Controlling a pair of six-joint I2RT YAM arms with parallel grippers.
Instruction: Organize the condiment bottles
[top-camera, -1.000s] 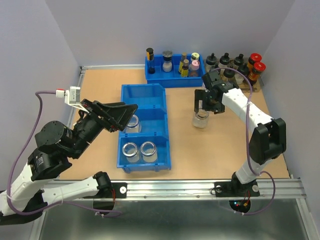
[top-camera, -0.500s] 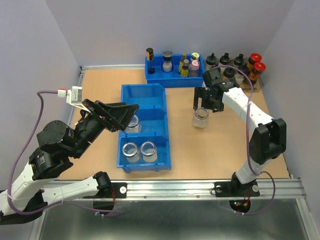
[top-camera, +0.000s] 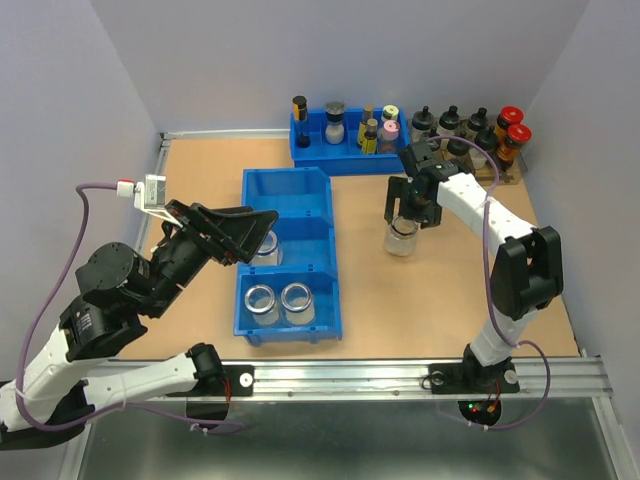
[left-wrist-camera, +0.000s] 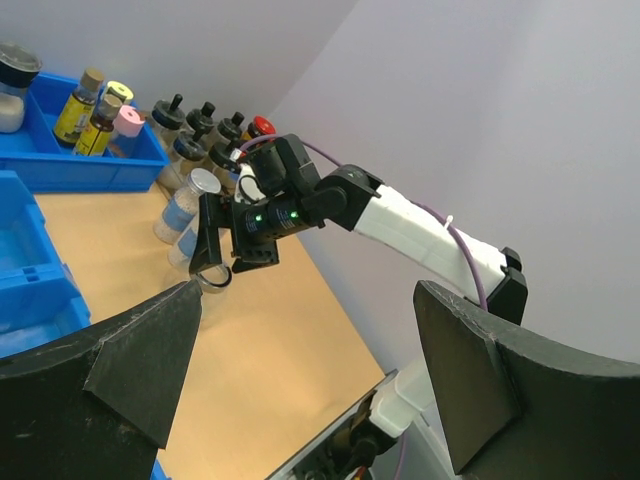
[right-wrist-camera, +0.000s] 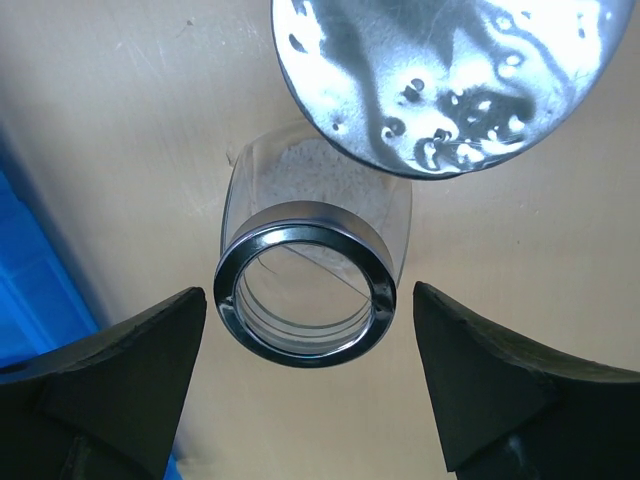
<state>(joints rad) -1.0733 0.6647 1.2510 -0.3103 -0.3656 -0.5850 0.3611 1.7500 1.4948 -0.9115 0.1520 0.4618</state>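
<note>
A short clear glass jar with a silvery rim (right-wrist-camera: 305, 290) is seen standing on the tan wooden table (top-camera: 200, 170), at 3 o'clock from the long blue plastic bin (top-camera: 290, 195). It is flanked, untouched, by the spread fingers of the right gripper (top-camera: 408, 216). The left gripper (left-wrist-camera: 305, 290) (fingers likewise wide apart) is held over the bin's 9 o'clock edge.

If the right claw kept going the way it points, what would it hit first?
Most likely the open glass jar right beneath it. The right gripper is open and centred over the rim, so its fingers might pass on either side; depth is unclear.
</note>
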